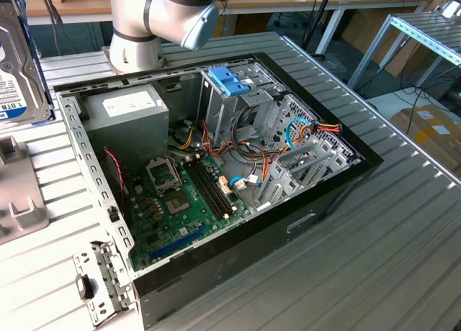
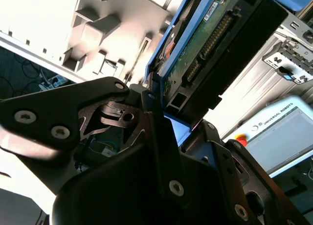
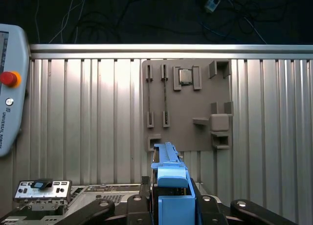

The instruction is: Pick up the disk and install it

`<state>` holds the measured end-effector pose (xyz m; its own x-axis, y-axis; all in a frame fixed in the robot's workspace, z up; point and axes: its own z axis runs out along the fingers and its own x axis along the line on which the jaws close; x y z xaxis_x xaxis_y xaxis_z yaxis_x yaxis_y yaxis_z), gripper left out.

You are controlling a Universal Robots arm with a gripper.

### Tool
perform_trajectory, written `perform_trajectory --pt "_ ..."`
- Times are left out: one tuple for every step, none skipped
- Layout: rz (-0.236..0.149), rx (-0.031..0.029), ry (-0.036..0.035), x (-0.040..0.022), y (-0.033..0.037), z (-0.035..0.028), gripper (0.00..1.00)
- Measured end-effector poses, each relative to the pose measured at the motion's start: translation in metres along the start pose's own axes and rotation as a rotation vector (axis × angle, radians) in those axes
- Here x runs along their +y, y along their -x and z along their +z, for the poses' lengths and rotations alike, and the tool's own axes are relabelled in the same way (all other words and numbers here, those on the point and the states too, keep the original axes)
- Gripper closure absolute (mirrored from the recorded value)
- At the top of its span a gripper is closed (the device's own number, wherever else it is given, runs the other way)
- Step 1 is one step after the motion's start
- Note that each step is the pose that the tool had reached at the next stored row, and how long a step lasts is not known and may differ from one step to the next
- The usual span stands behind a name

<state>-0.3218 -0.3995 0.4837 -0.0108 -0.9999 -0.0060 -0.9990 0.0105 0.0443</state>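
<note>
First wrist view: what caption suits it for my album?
Grey-metal hard drive with light-blue plastic side rails, gripped edge-on between black fingers, above a grey moulded tray on the ribbed metal table.

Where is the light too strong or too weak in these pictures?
Second wrist view: glare washes out the grey fixture plate; the gripper, holding the disk, looks dark. First wrist view: the ribbed table shines in stripes. Exterior view: even light.

Gripper (image 3: 174,205) fingers clamped on the disk (image 3: 167,161)

The disk (image 3: 168,183) has smooth light-blue plastic rails, the claw (image 3: 172,205) is matt black, the table (image 3: 98,112) ribbed metal.
</note>
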Motion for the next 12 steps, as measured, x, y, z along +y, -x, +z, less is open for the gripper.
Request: perform_trajectory --pt "0.000 0.0000 0.0000 -0.0005 0.0000 0.0000 0.63" --pt "0.000 0.0001 -0.0001 -0.0011 0.0000 0.0000 0.63" --pt "0.000 0.0000 -0.0002 -0.0016 0.0000 0.0000 0.63" --pt "0.000 0.0000 -0.0001 -0.0026 0.0000 0.0000 0.63" --pt "0.000 0.0001 0.0000 -0.0035 0.0000 -0.0001 0.63" --pt "0.000 0.0001 -0.0001 -0.0043 0.0000 -0.0001 0.63" --pt "0.000 0.0001 0.0000 -0.0048 0.0000 -0.0001 0.63" --pt "0.000 0.0001 -0.0001 -0.0055 0.0000 -0.0001 0.63" --pt "0.000 0.0002 0.0000 -0.0061 0.0001 -0.0001 0.63" --pt "0.000 0.0002 -0.0001 -0.0072 0.0000 -0.0001 0.63" --pt "0.000 0.0002 0.0000 -0.0078 0.0001 -0.0001 0.63" --pt "0.000 0.0002 0.0000 -0.0083 0.0001 -0.0002 0.63"
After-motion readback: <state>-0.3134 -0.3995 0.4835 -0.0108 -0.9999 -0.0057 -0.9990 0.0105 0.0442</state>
